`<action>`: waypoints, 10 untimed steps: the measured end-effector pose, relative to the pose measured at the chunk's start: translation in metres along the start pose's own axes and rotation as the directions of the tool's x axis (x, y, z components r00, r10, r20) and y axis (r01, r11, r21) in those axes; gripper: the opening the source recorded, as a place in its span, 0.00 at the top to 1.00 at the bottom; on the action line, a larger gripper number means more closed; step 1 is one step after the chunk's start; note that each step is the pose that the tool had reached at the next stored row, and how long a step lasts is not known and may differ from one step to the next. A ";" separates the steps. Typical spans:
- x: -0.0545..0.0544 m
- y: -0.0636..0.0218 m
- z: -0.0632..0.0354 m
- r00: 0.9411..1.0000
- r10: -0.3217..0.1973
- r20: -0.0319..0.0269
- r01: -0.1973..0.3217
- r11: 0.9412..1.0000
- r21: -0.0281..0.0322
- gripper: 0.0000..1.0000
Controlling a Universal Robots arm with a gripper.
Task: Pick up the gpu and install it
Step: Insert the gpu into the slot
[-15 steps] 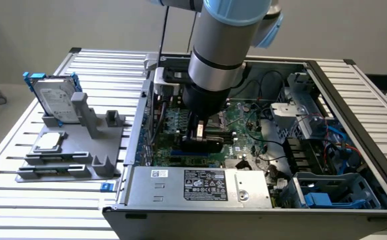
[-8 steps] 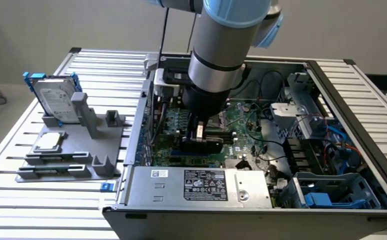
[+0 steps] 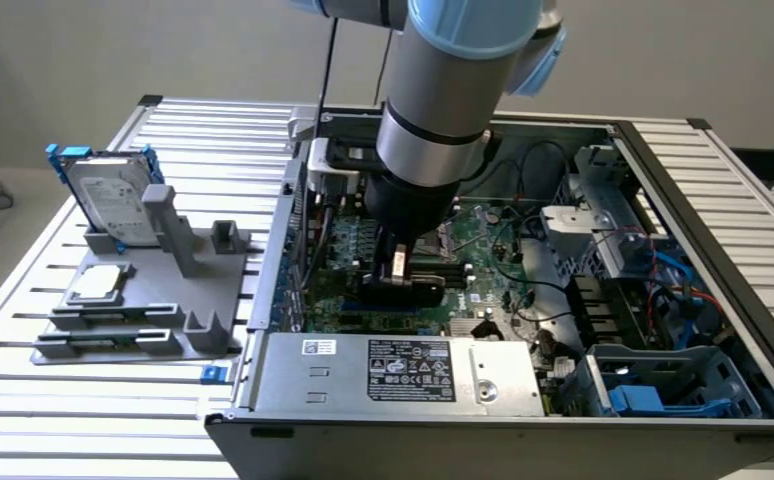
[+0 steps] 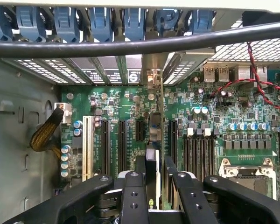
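Fingers (image 4: 139,175) clenched on the gpu (image 4: 151,162), held edge-on over the motherboard (image 4: 130,105); judged light, stiff, fragile, so best gripped flat across cooler cover and board, clear of contacts.

The gpu (image 4: 150,172) (in the hand (image 4: 155,161)) stands over the motherboard (image 4: 224,121) inside the case (image 3: 494,445).

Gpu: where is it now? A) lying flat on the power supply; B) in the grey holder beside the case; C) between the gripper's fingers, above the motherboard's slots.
C: the gpu is held edge-on in the gripper, over the motherboard inside the case.
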State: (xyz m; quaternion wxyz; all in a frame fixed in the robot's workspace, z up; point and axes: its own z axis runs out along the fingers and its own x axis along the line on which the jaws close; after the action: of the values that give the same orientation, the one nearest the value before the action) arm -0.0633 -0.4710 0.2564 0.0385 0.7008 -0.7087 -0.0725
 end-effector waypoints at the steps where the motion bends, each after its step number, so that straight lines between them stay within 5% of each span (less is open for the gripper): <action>1: 0.000 0.0000 0.0001 1.000 0.001 0.000 -0.001 1.000 -0.002 0.73; 10: 0.000 0.0000 0.0001 1.000 0.005 0.000 -0.005 1.000 -0.013 0.73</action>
State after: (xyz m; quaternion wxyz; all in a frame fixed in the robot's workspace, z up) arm -0.0633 -0.4711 0.2563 0.0429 0.6988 -0.7098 -0.0770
